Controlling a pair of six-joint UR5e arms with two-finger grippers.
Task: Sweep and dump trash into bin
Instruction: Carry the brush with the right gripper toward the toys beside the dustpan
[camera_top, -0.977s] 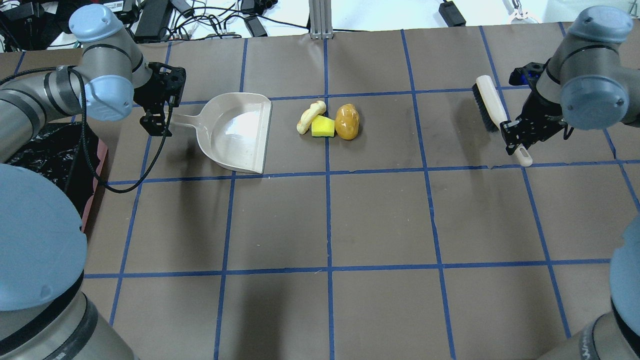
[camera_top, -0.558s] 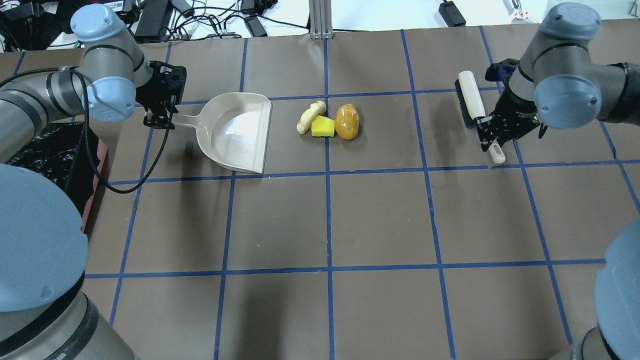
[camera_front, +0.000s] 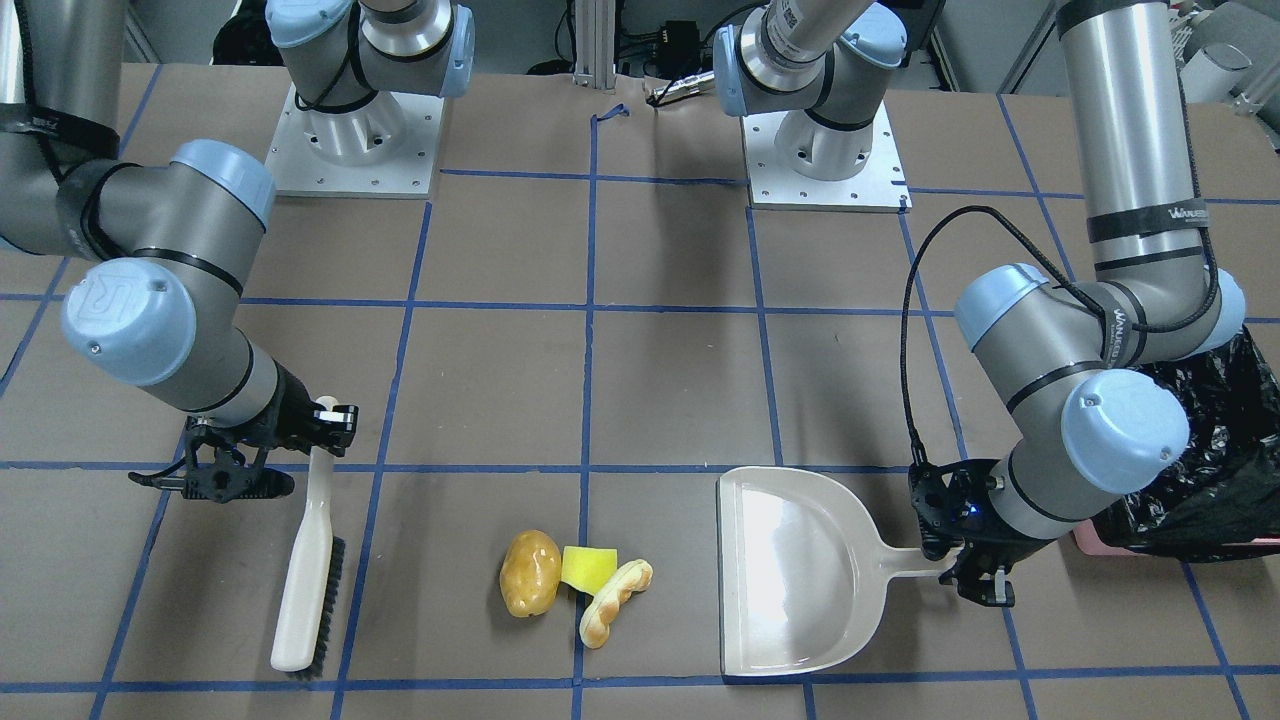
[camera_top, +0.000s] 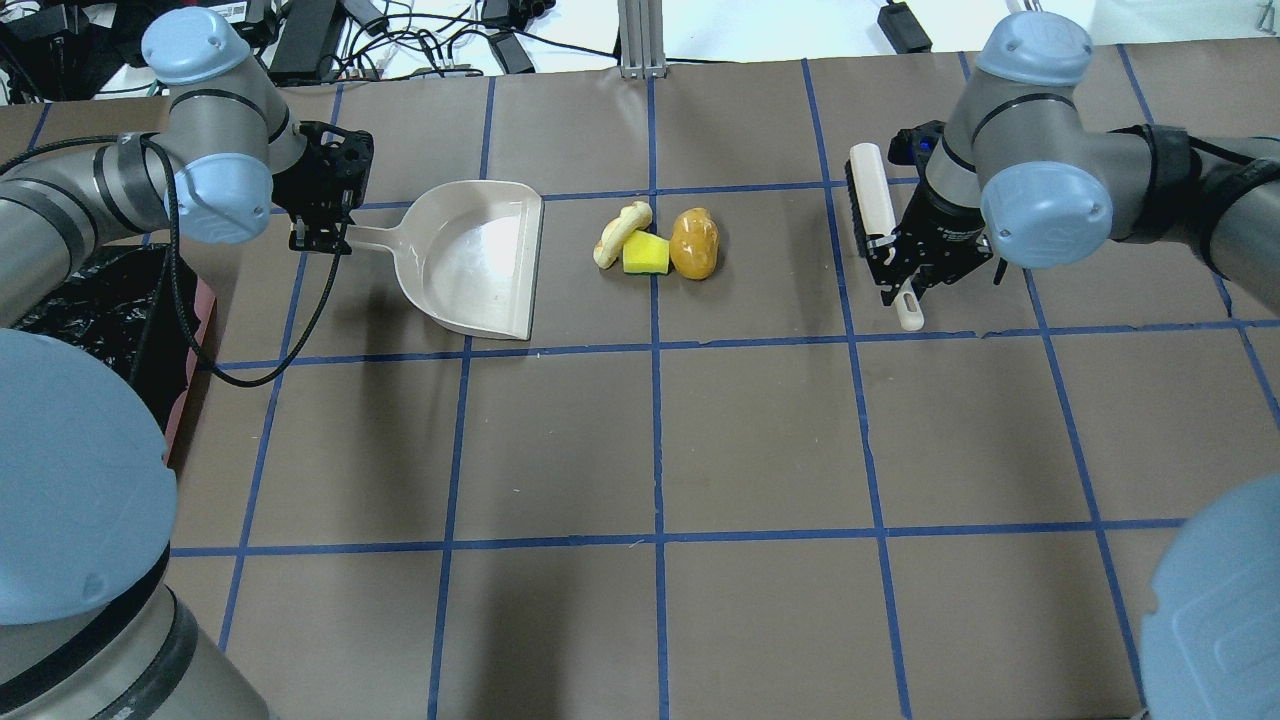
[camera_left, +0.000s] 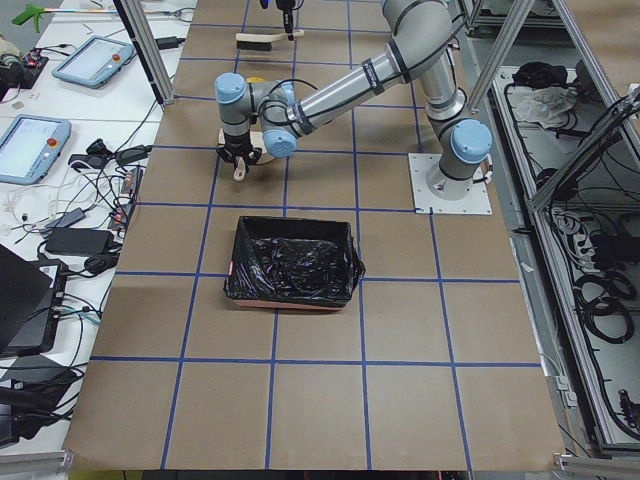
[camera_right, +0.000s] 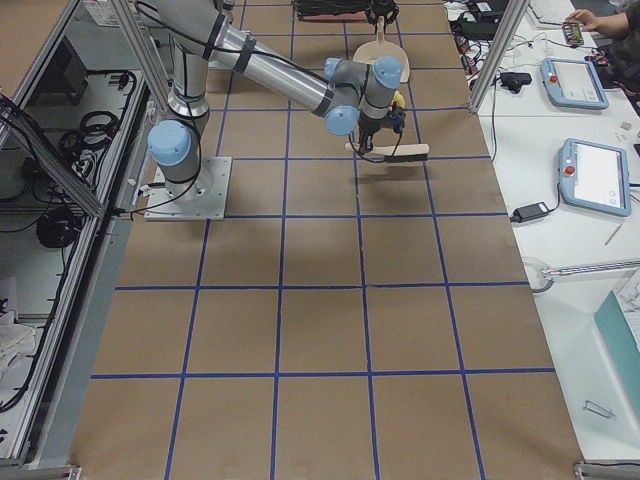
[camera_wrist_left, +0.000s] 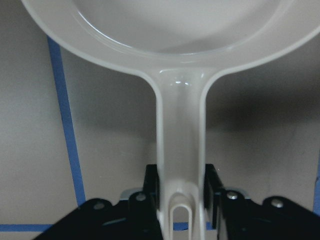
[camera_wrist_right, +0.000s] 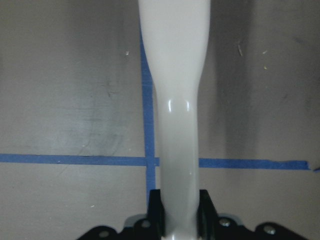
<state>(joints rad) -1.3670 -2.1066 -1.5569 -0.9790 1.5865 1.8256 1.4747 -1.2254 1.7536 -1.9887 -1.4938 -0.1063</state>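
Right end effector (camera_top: 895, 268) gripping brush (camera_top: 868, 192), trash (camera_top: 646, 254) apart

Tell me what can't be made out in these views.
Bin: overhead view, mostly covered by the left arm and cut by the left edge.
Trash: exterior left view, too small to tell the pieces apart.
Brush: right wrist view, only the handle shows; no bristles visible.
Dustpan: left wrist view, its mouth is cut by the top edge.

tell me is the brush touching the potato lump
Apart. The overhead view shows a wide stretch of bare table between the brush and the potato lump.
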